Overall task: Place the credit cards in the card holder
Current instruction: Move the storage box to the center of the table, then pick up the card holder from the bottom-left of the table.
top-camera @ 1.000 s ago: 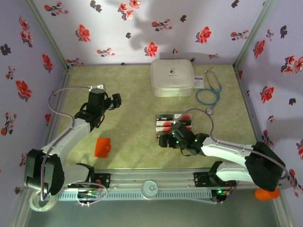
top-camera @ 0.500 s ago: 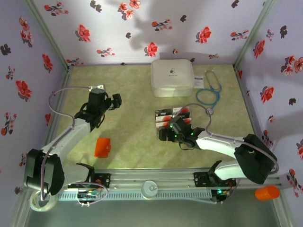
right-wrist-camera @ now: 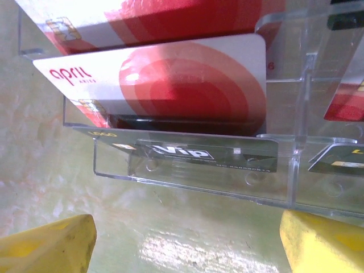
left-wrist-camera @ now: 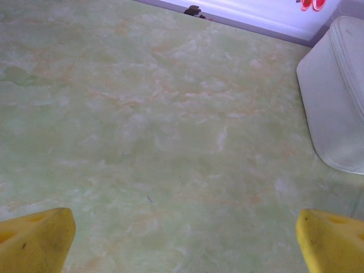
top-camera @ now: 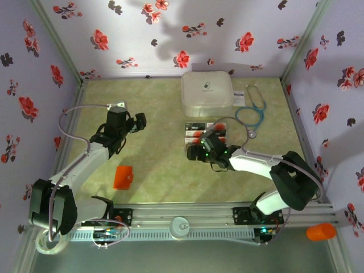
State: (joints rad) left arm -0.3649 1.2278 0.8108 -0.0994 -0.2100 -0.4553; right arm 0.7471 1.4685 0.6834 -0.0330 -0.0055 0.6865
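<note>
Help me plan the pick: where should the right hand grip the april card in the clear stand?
Probably its free upper edge, coming from above. The april card leans in the clear stand with its lower edge sunk behind the front lip, so only the upper part is exposed. The open right hand could pinch face and back there and draw it out along the lean.

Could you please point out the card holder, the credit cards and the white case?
card holder (top-camera: 122,177), top external view, middle of its orange cover.
credit cards (right-wrist-camera: 187,79), right wrist view, red patch of the front card.
white case (top-camera: 207,94), top external view, centre of its lid.
</note>
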